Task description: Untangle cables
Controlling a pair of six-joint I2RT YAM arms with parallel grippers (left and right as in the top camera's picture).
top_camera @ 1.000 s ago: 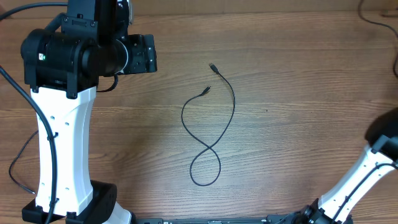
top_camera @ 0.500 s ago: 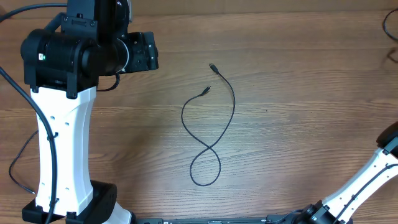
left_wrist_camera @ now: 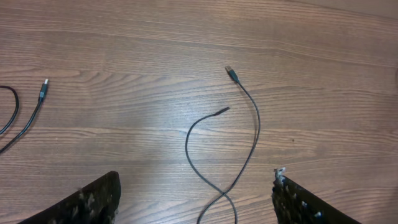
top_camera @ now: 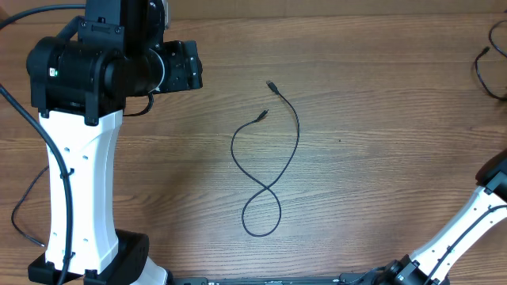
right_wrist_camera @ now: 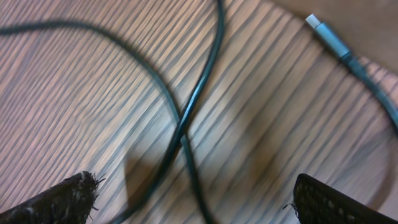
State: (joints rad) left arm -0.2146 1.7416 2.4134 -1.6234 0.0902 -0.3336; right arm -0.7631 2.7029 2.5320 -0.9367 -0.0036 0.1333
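Well, one cable (top_camera: 269,188) is parted from the other cable (right_wrist_camera: 183,127), crossings are left undone, left claw (left_wrist_camera: 194,186) and right claw (right_wrist_camera: 196,185) are spread wide.

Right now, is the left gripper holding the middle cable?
No, the left gripper is open, and the cable lies free on the table.

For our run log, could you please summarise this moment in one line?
left gripper: open, empty | right gripper: open, over second cable, strands crossing | centre cable: one crossing, untouched
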